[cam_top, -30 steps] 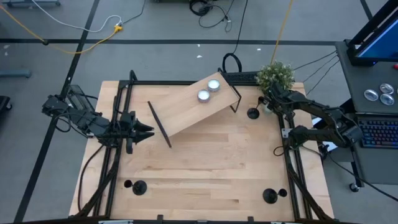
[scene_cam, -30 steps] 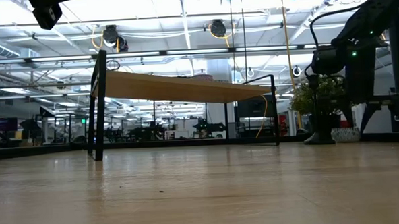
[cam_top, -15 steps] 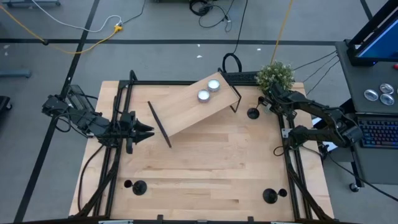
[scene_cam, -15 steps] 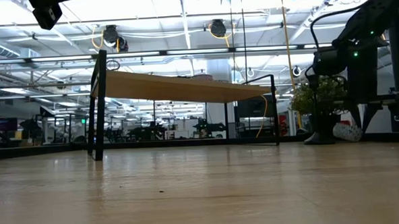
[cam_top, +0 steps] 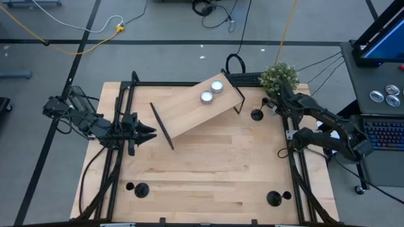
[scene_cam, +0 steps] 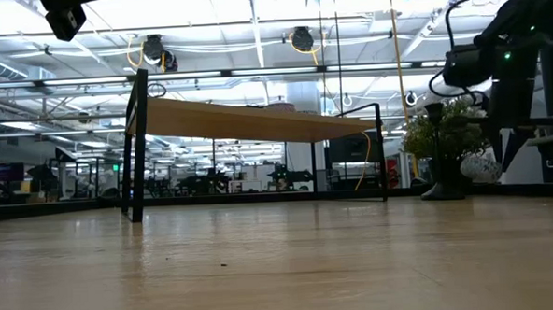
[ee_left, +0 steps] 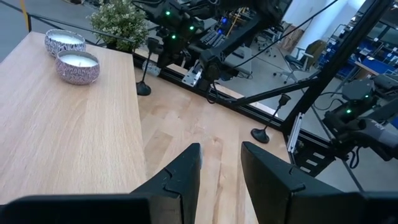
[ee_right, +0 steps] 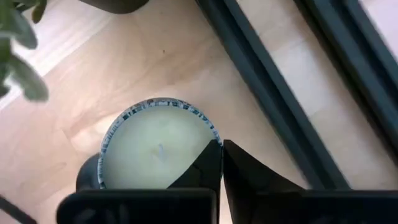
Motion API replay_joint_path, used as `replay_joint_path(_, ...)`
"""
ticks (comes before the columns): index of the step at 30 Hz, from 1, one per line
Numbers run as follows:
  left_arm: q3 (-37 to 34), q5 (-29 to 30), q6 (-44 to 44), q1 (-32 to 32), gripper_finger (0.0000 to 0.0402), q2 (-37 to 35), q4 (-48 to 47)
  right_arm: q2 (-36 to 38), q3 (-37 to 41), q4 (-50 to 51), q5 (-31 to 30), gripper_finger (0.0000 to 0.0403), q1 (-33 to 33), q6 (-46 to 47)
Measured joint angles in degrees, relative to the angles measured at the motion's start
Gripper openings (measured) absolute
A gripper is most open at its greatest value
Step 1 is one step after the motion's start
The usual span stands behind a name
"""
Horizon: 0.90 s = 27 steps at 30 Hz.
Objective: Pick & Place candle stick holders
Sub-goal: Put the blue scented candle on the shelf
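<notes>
Light butcher-block wooden table [cam_top: 208, 170] carries a black metal frame rail [cam_top: 189, 84] round its edges, and a pale wood shelf board on thin black wire legs [cam_top: 189, 113] stands angled across the far-centre. Two small round silvery-white tealight candles [cam_top: 211, 92] sit just beside each other on the shelf's far-right end, and a third tealight with a patterned rim [ee_right: 155, 146] is held by the right gripper just above the table at the far-right corner, near a small green leafy potted plant [cam_top: 279, 75]. Off the table: grey floor with a yellow cable [cam_top: 76, 45] far left, a keyboard on a dark desk [cam_top: 382, 135] at right.
</notes>
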<state>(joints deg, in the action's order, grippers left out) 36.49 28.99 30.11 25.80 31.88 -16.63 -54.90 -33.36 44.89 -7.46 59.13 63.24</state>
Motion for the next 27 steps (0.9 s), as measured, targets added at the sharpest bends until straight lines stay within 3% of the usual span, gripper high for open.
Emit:
replay_joint_path(12, 0.00, 0.02, 0.00, -0.02, 0.0122, -0.01, 0.25, 9.98, 0.00, 5.53, 1.74, 0.0000, 0.00, 0.54)
replay_joint_path(27, 0.00, 0.07, 0.70, -0.02, 0.0122, 0.00, 0.25, 21.45, -0.02, -1.91, 3.26, 0.0000, -2.29, 3.65)
